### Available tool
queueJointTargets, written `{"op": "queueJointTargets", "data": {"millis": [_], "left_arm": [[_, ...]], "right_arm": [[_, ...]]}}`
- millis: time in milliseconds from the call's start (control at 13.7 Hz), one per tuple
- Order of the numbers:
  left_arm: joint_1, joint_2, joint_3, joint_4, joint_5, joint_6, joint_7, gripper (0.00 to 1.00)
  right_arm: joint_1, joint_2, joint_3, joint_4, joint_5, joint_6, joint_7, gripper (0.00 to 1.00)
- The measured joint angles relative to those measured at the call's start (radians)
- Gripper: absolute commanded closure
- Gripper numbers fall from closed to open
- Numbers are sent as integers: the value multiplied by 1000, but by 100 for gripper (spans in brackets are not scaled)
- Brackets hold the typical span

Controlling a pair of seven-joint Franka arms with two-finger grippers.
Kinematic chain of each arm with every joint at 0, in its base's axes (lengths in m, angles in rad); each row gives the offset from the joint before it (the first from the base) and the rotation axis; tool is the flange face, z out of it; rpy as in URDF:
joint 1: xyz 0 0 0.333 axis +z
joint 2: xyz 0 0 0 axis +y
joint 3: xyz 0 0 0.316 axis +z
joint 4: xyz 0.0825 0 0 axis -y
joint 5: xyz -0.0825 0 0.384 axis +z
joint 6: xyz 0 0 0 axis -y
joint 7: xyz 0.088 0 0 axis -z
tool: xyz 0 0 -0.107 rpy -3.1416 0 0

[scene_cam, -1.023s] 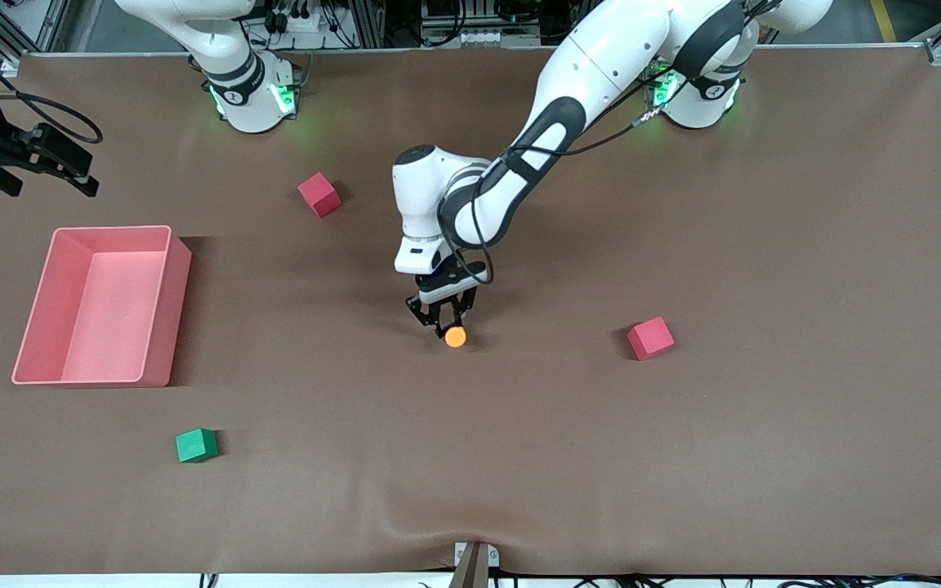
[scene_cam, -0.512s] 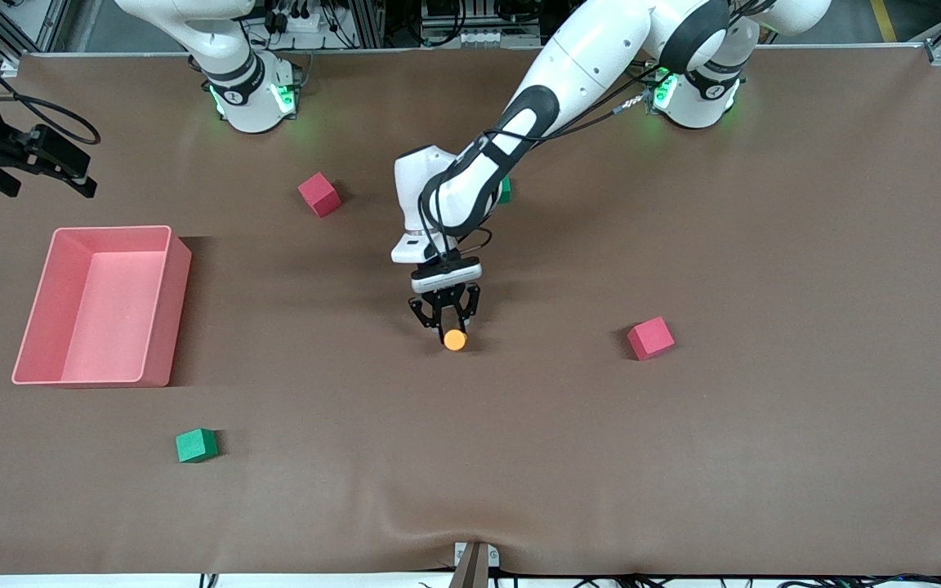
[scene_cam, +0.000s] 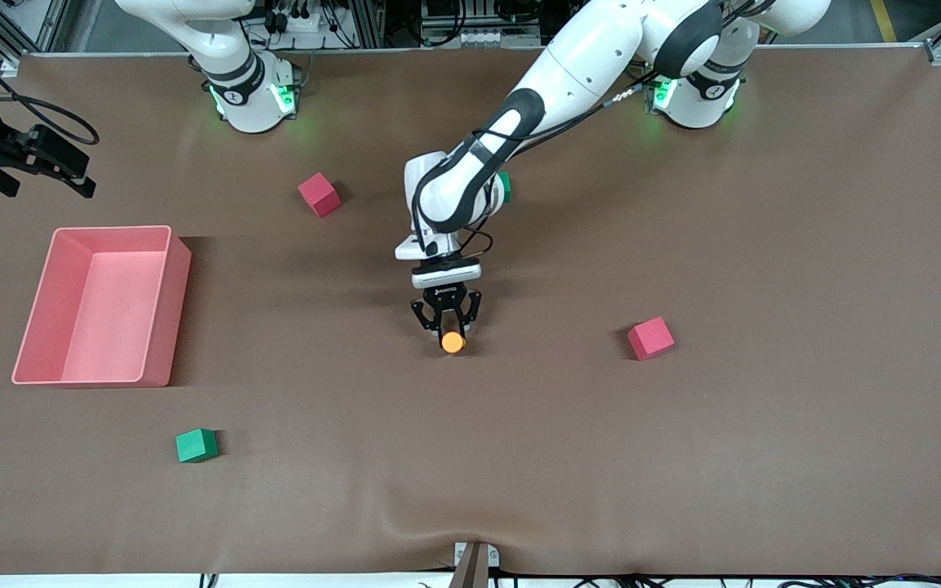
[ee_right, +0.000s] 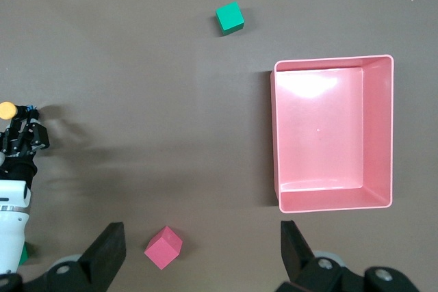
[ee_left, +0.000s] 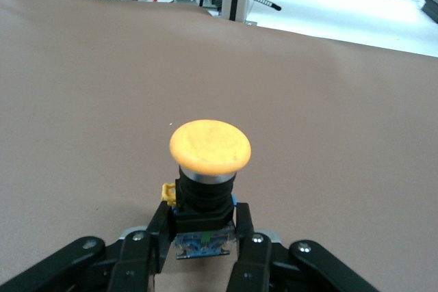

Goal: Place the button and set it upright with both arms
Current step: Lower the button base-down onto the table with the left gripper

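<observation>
The left gripper (scene_cam: 448, 325) hangs low over the middle of the table (scene_cam: 764, 457), its fingers (ee_left: 154, 237) clamped on the black body of the button (scene_cam: 453, 342). The button's round orange cap sticks out past the fingertips toward the front camera, and in the left wrist view the cap (ee_left: 210, 145) faces up and outward with the black collar and a bluish base below it, pinched from both sides. Whether the button touches the brown table cover cannot be told.

The right gripper (scene_cam: 33, 167) waits in the air at the right arm's end of the table, above the edge of the cover and over a spot near the pink bin (scene_cam: 156, 314). Its fingers (ee_right: 106, 251) stand wide apart with nothing between them.

The pink bin sits open toward the right arm's end of the table. A green cube (scene_cam: 196, 445) lies nearer to the front camera than the bin. One red cube (scene_cam: 319, 194) lies between the bin and the left arm's forearm, farther from the front camera than the button. Another red cube (scene_cam: 650, 337) lies toward the left arm's end of the table, about level with the button. A second green cube (scene_cam: 505, 188) peeks out from under the left arm's wrist.
</observation>
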Motion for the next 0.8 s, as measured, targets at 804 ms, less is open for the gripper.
{"op": "queueJointTargets", "data": {"millis": [804], "left_arm": [[-28,26,17,-32,150,-14,-85,92]], "right_arm": [[0,0,0,0,0,0,0,0]]}}
